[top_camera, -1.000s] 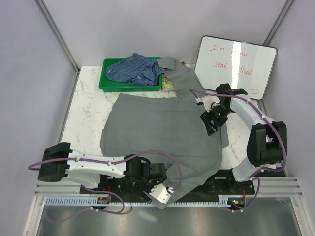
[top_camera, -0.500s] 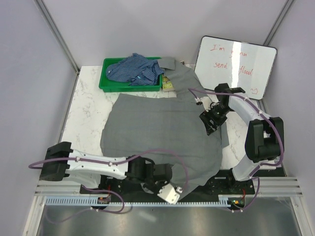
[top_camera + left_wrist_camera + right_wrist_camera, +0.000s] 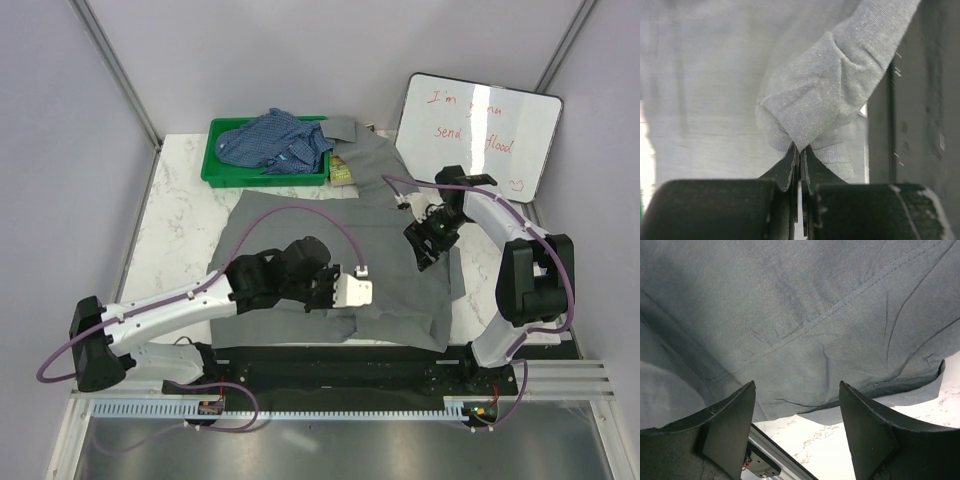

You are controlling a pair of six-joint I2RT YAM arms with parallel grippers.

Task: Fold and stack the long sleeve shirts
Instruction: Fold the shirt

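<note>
The table (image 3: 180,220) has a white marble-pattern top. Plain pale grey walls (image 3: 330,50) enclose it on the left, far and right sides. 1 aluminium post (image 3: 113,70) runs up each far corner. A whiteboard (image 3: 480,130) with red handwriting leans at the far right. A slotted rail (image 3: 340,408) spans the near edge. Lighting is even.
</note>
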